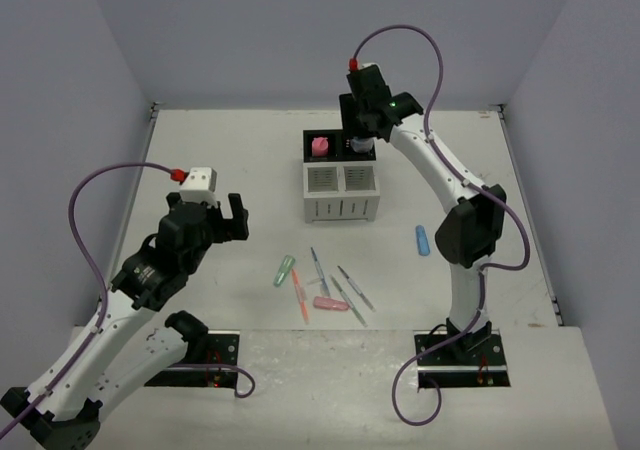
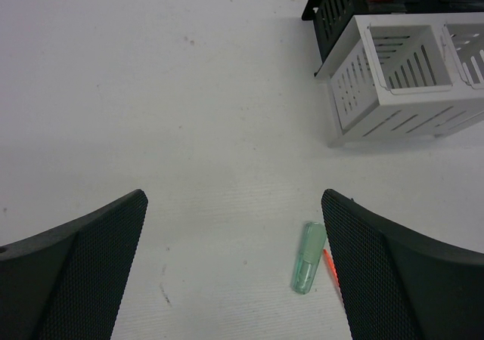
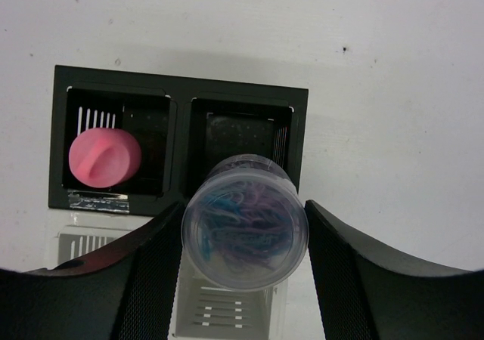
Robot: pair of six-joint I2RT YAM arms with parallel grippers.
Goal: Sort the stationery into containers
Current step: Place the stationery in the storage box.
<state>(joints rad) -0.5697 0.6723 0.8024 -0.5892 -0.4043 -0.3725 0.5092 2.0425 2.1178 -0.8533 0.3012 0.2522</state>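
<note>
the right gripper (image 3: 244,230) is clamped on a clear round tub with blue and purple strands showing through it. 1 finger presses each side of it. directly beyond the fingertips lies the organizer (image 3: 181,83); the tub hangs over the edge where the right black compartment meets the white bin nearer the wrist. whether its base touches the organizer is hard to judge from either view. ahead and to the left of this gripper, the pink eraser (image 3: 104,159) stands in the left black compartment.

the left gripper (image 2: 234,276) is spread wide with nothing between its fingers (image 2: 83,268), hovering over bare table (image 2: 151,91). just inside its right finger lies the green marker (image 2: 308,257), flat on the surface, with a sliver of the orange pen (image 2: 330,268) beside it, mostly hidden by that finger. the 2 white slotted bins stand ahead and to the right of this gripper.

from above, the rest of the stationery lies to the right of the left gripper and well behind the right one: a blue pen (image 1: 318,266), 2 grey pens (image 1: 352,292), and a pink marker (image 1: 331,304) close together. a blue marker (image 1: 422,240) lies apart, beside the right arm's elbow.
</note>
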